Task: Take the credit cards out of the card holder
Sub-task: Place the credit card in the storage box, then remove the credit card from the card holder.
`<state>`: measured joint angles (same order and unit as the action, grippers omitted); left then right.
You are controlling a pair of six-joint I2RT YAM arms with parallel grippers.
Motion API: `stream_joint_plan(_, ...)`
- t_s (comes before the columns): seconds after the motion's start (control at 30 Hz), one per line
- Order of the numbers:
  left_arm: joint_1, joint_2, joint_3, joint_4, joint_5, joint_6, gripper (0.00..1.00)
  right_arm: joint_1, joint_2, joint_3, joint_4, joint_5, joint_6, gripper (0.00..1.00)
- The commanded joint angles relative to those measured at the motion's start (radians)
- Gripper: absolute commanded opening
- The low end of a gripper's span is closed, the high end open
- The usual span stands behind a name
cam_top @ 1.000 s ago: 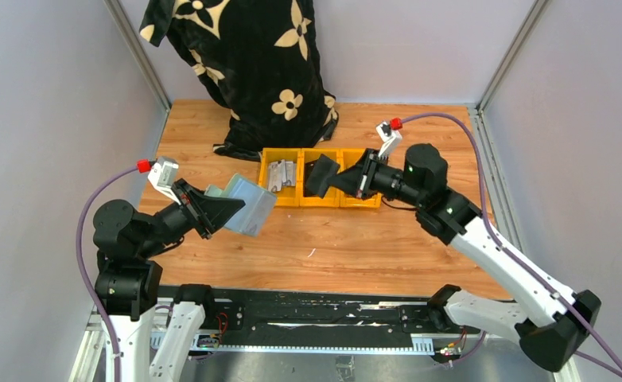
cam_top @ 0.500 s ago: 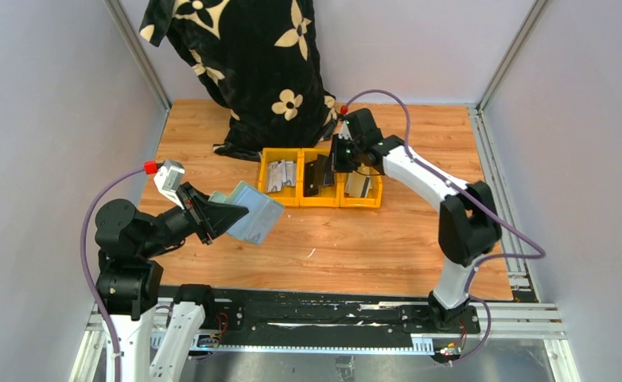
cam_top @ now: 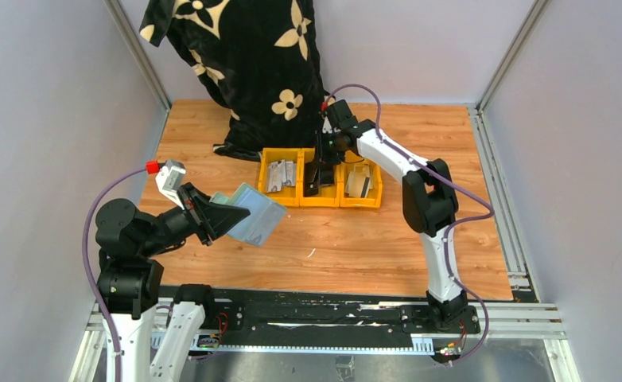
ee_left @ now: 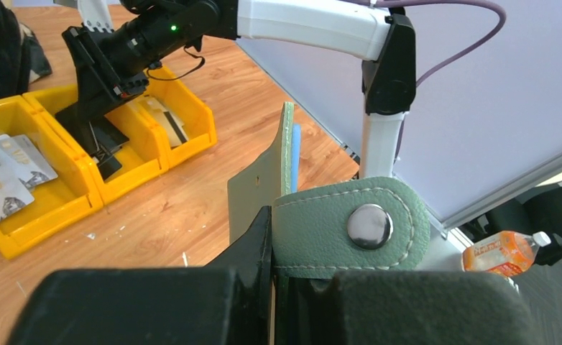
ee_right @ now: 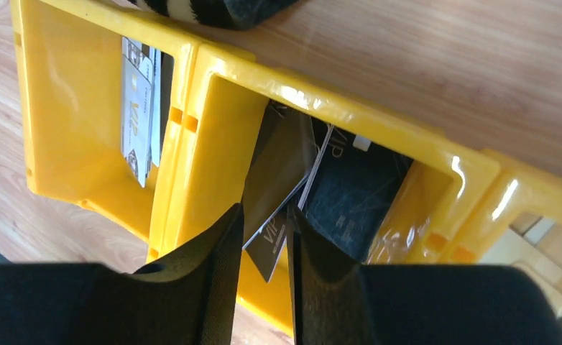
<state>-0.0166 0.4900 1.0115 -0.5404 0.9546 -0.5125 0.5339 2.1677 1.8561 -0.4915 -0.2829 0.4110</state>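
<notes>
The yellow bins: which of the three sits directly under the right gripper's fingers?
The middle bin, the one holding black cards, with the right gripper over it. The left bin holds silver cards; the right bin holds a tan card.

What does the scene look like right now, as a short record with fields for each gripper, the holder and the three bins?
left gripper: shut on the holder
holder: held off the table, on the left
right gripper: above the middle bin, jaws slightly apart
left bin: silver cards
middle bin: black cards
right bin: tan card
</notes>
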Motion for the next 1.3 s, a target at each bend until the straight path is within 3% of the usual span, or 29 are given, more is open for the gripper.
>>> stream_joint_plan(0.0,0.0,-0.003,0.026,0.08,0.044,-0.048,0.0,-0.001,-0.074,0.035,-0.08,0.056,-0.009,0.37)
stream_joint_plan(0.2,0.0,-0.024,0.03,0.192,0.11,-0.163,0.0,0.057,-0.417,-0.106,-0.032,0.025,-0.013,0.72)
stream_joint_plan(0.27,0.0,-0.028,0.028,0.263,0.127,-0.226,0.0,0.094,-0.564,-0.238,0.03,-0.042,-0.006,0.74)
stream_joint_plan(0.43,0.0,-0.029,0.031,0.4,0.181,-0.379,0.0,0.236,-0.943,-0.643,0.458,-0.298,0.078,0.76)
stream_joint_plan(0.5,0.0,-0.029,0.035,0.425,0.205,-0.411,0.0,0.328,-1.051,-0.747,0.571,-0.295,0.076,0.78)
stream_joint_plan(0.63,0.0,-0.039,0.048,0.423,0.242,-0.436,0.0,0.485,-1.164,-0.825,0.617,-0.232,0.039,0.8)
stream_joint_plan(0.8,0.0,-0.053,0.066,0.414,0.262,-0.446,0.0,0.626,-1.163,-0.847,0.643,-0.146,-0.025,0.79)
stream_joint_plan(1.0,0.0,-0.066,0.078,0.356,0.27,-0.414,0.0,0.729,-1.116,-0.815,0.654,-0.15,-0.082,0.65)
stream_joint_plan(1.27,0.0,-0.036,0.09,0.246,0.251,-0.314,0.0,0.778,-1.191,-0.862,0.688,-0.094,-0.106,0.43)
